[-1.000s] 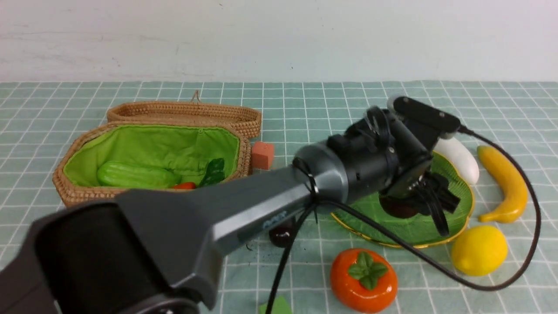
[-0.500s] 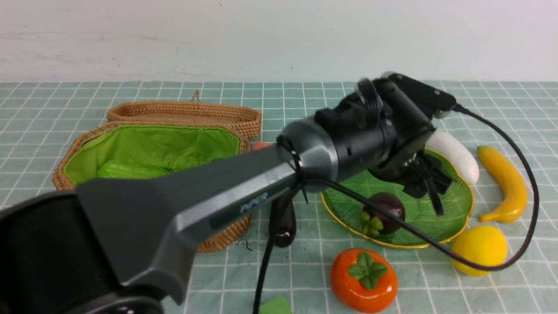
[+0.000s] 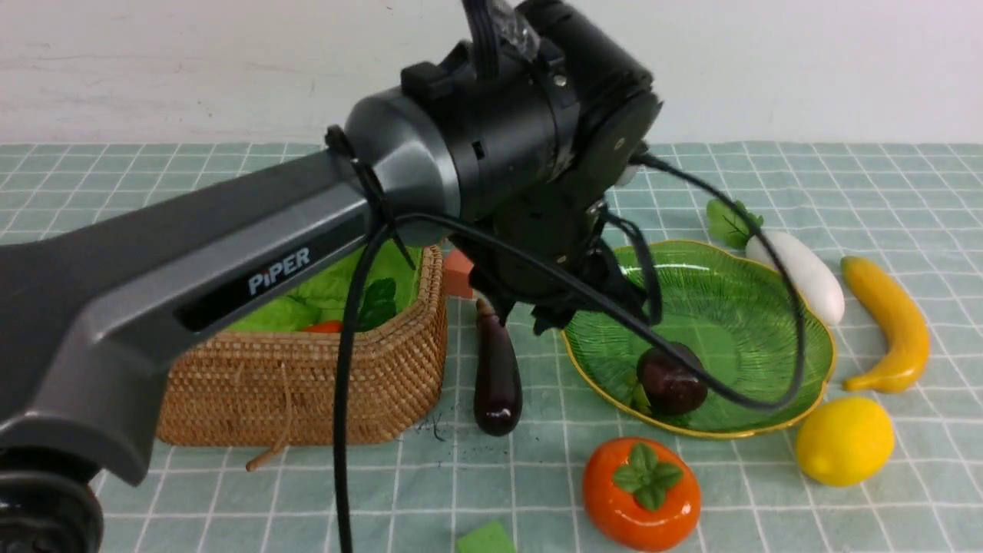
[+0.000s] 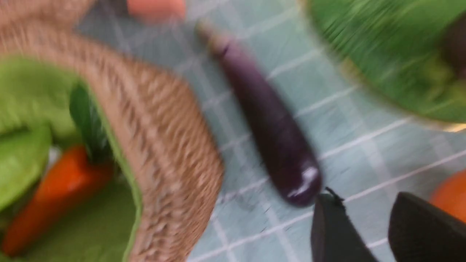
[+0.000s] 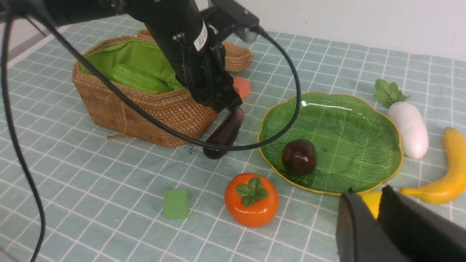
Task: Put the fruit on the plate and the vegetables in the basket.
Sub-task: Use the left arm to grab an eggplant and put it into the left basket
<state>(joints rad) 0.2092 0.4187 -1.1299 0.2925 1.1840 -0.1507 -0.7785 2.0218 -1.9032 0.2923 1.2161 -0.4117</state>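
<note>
Mangosteen: on plate. Eggplant: on desk beside plate, below left pincer, spread, empty. Right pincer: slightly open.

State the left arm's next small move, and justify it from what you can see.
Probably lower the left gripper onto the eggplant. The gripper is open and empty and hovers close above the eggplant, which lies between the basket and the plate. The mangosteen already sits on the plate.
</note>
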